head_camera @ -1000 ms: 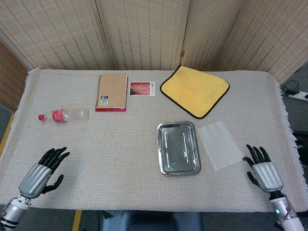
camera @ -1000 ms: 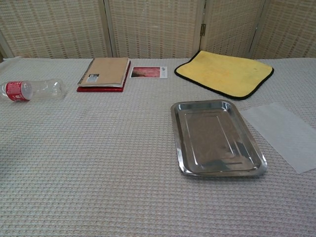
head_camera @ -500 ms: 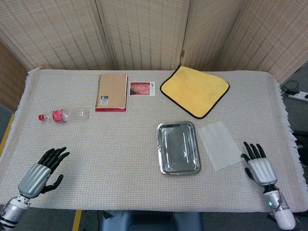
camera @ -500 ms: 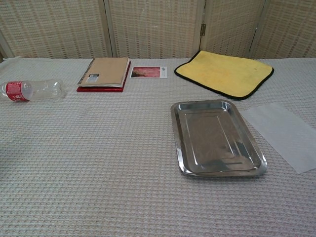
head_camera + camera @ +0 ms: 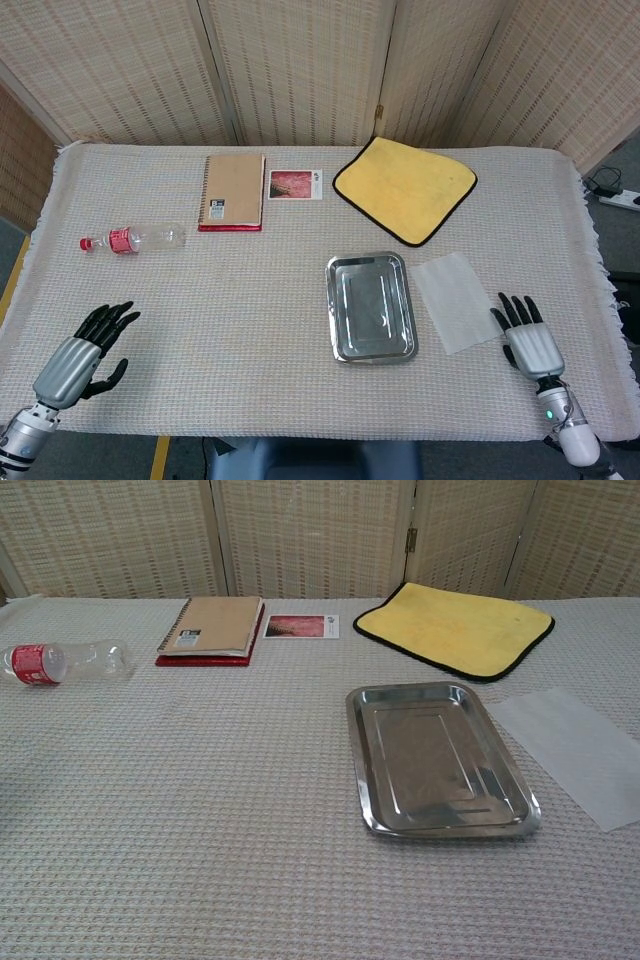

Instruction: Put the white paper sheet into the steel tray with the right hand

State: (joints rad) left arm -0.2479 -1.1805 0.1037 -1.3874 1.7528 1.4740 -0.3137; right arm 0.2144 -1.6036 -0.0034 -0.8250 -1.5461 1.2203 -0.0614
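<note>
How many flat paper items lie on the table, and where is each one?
3. The white paper sheet lies right of the steel tray; the spiral notebook lies at the far left-centre; the small photo card lies beside it. None seems hidden.

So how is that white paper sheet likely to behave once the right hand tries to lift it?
The white paper sheet lies flat and thin on the textured cloth, so it will probably be hard to get fingers under. It looks light and floppy, likely to sag or fold. Pushed by the right hand, it may slide toward the steel tray or crumple.
</note>
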